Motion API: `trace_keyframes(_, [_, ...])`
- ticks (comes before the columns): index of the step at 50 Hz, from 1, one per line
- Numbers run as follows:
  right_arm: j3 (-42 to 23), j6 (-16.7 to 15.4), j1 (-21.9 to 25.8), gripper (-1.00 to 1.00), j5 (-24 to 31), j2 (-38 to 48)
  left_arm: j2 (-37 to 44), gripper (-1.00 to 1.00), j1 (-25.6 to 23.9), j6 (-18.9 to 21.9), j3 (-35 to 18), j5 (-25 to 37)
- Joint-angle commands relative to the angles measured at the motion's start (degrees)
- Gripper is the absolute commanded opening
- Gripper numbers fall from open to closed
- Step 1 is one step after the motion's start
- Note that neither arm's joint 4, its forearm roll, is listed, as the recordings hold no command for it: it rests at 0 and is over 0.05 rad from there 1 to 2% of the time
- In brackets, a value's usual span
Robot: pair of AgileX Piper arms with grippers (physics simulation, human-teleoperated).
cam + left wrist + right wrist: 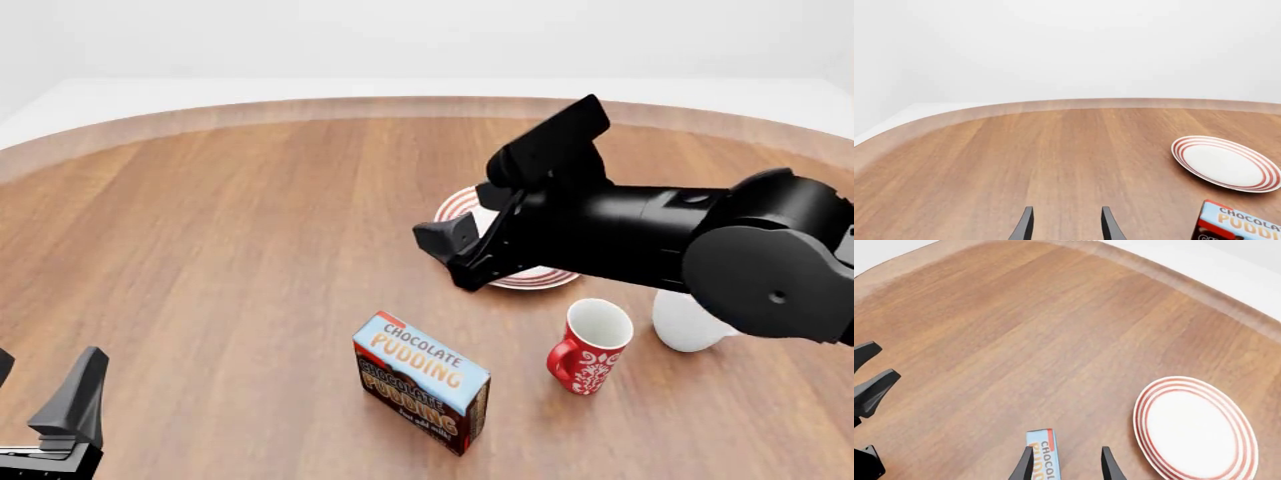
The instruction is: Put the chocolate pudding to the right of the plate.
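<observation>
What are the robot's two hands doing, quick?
Left end effector: open, holding nothing.
Right end effector: open, holding nothing, above the pudding box.

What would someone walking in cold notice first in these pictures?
Probably the bulky black right arm reaching across the middle of the wooden table, hiding part of the red-ringed plate. Next, the chocolate pudding box standing near the front, left of a red patterned mug. The left claw sits open at the near left corner.
</observation>
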Motion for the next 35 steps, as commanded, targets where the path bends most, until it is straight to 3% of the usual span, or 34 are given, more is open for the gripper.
trace_keyframes(1, [-4.0, 2.7, 4.4, 1.0, 4.4, 2.1, 0.0, 1.0, 0.0, 0.0, 0.0, 0.0])
trace_keyframes(14, [-4.6, 5.5, 5.8, 1.0, 7.1, 2.5, 0.0, 1.0, 0.0, 0.0, 0.0, 0.0])
trace_keyframes(23, [-4.5, 5.2, 5.7, 1.0, 10.6, 0.7, 0.0, 1.0, 0.0, 0.0, 0.0, 0.0])
trace_keyframes(35, [-3.9, 6.0, 6.5, 1.0, 9.7, 3.1, 0.0, 1.0, 0.0, 0.0, 0.0, 0.0])
